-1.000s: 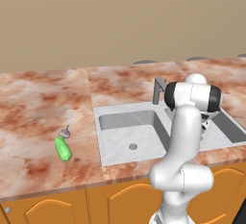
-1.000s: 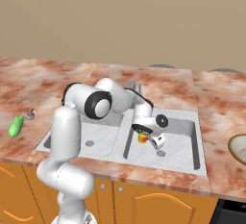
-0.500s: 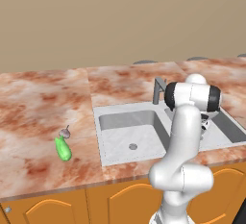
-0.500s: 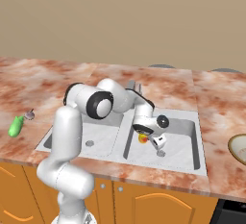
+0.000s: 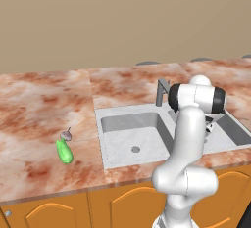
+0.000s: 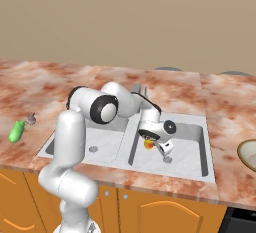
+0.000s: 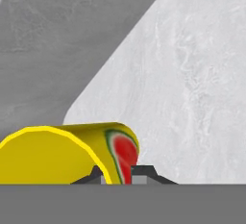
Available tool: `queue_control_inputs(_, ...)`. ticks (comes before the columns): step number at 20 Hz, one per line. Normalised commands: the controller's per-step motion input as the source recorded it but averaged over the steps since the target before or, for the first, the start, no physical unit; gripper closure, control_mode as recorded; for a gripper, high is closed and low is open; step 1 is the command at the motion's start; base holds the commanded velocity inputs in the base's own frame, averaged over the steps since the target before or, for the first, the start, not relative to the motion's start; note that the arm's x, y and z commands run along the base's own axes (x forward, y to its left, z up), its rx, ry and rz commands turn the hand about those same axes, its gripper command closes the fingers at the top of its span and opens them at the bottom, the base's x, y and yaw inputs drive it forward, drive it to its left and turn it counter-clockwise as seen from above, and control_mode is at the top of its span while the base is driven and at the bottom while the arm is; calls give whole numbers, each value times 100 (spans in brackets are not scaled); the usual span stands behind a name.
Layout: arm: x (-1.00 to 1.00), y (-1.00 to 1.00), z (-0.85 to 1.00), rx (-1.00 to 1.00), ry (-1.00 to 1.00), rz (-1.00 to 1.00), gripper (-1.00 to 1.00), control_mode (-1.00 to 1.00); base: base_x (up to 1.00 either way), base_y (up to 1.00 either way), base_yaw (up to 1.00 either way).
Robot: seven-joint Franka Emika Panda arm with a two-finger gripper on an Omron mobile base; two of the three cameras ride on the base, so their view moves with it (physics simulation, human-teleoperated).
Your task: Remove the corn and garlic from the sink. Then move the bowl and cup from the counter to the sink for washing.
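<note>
1. Nothing much has shifted since the earlier frames: arm, cup and both base views sit where they were.
2. Gripper (image 6: 152, 145) is low in the right basin of the sink (image 6: 197, 163), centre-right of the right base view, fingers clamped on the rim of the cup (image 6: 148, 143).
3. Hand view: cup (image 7: 67, 153) fills the lower left, yellow wall with red and green mark, rim wall pinched between the two dark fingertips (image 7: 142, 172) at bottom centre; pale basin floor behind.
4. Corn (image 5: 63, 151) lies on the counter (image 5: 39, 109), left of the sink, lower left of the left base view.
5. Garlic (image 5: 66, 135) sits just above the corn's top end, near it; contact unclear.
6. Bowl (image 6: 249, 153) is cut off at the right edge of the right base view, on the counter.
7. Tap (image 5: 162, 91) stands behind the basins, centre of the left base view.
</note>
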Motion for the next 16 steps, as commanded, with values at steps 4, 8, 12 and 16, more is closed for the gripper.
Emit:
queue_control_inputs(4,1,13,-7,0,-1,0,100,-100,0,0,0)
queue_control_inputs(8,2,14,-7,0,0,0,-100,-100,0,0,0)
queue_control_inputs(12,1,11,-3,0,0,0,-100,-100,0,0,0)
queue_control_inputs(16,3,12,0,0,-1,0,-100,-100,0,0,0)
